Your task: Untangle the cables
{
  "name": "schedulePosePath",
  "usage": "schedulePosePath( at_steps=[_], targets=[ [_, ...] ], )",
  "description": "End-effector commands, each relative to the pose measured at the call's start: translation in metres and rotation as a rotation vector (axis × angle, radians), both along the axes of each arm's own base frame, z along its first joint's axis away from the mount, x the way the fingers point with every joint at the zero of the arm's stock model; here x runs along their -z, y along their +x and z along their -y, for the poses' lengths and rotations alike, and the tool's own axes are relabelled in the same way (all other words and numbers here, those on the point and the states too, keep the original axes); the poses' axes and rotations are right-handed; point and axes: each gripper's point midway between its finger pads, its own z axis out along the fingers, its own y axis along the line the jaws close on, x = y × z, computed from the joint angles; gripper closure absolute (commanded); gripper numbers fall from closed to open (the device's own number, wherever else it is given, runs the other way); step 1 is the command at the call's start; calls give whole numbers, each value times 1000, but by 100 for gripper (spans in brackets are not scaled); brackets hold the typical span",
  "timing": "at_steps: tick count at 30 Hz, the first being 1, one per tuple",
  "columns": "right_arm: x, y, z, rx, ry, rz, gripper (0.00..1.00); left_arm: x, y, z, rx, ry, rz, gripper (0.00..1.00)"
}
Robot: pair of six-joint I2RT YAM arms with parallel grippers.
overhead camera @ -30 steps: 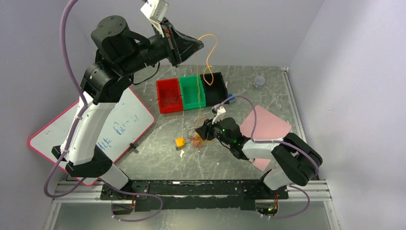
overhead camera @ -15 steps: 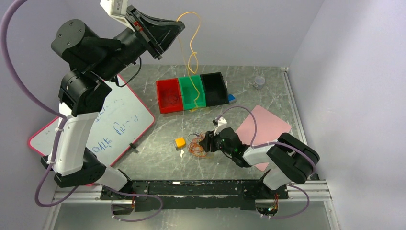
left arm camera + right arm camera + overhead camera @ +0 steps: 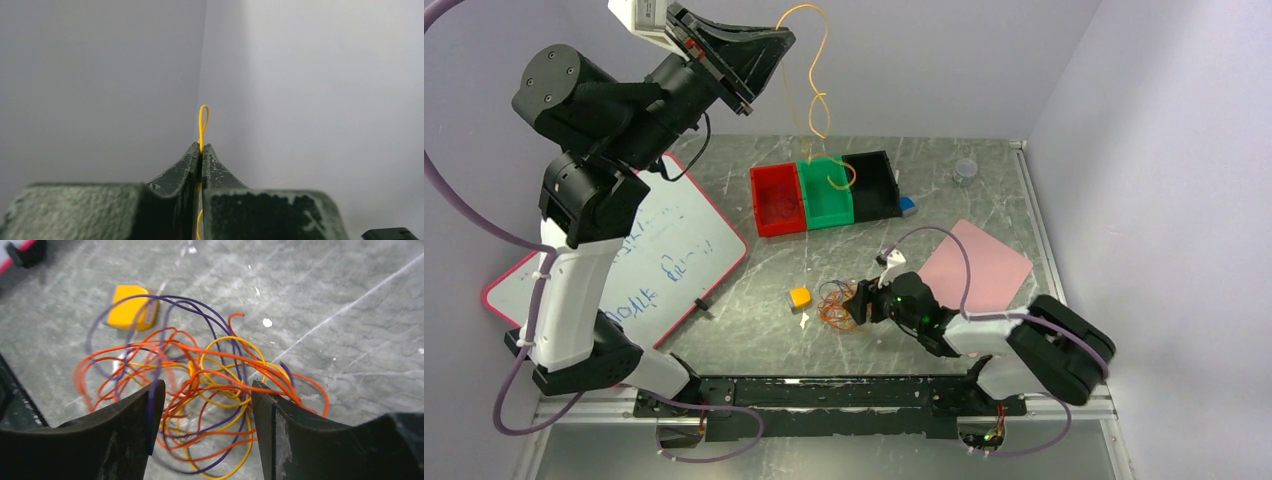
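Yellow cable (image 3: 203, 106) hangs over green bin (image 3: 827, 218); black bin (image 3: 876, 208) adjoining.

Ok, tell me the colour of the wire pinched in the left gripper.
Yellow. The wire shows best in the left wrist view, clamped by the left gripper.

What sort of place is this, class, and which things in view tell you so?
Probably a robotics lab cell: robot arms bolted to a walled table, a whiteboard, tangled cables.
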Motion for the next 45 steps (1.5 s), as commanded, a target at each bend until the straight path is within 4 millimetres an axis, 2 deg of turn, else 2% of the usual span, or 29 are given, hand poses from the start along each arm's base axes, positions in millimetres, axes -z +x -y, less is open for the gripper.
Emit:
schedulePosePath(
  at_steps=[1, 10, 14, 19, 23, 26, 32, 45],
  targets=[
    [-32, 0, 4, 11, 31, 58, 31, -4, 0, -9, -34, -18, 21, 93],
    [-126, 4, 17, 27, 79, 230, 25, 34, 13, 3, -31, 51, -65, 93],
    [-182, 1, 22, 18, 121, 336, 24, 52, 16, 10, -14, 84, -102, 93],
    [-260, -3, 29, 10, 197, 486, 24, 70, 19, 14, -10, 107, -143, 93],
    [-311, -6, 19, -44, 258, 582, 24, 80, 22, 17, -2, 120, -170, 93],
    [-335, -5, 4, -94, 305, 642, 25, 88, 27, 19, -15, 125, -197, 93],
    [-356, 11, -22, -136, 324, 754, 25, 103, 47, 27, -53, 123, -287, 93],
    [-369, 56, -62, -116, 289, 882, 27, 104, 50, 33, -37, 87, -323, 93]
  ],
)
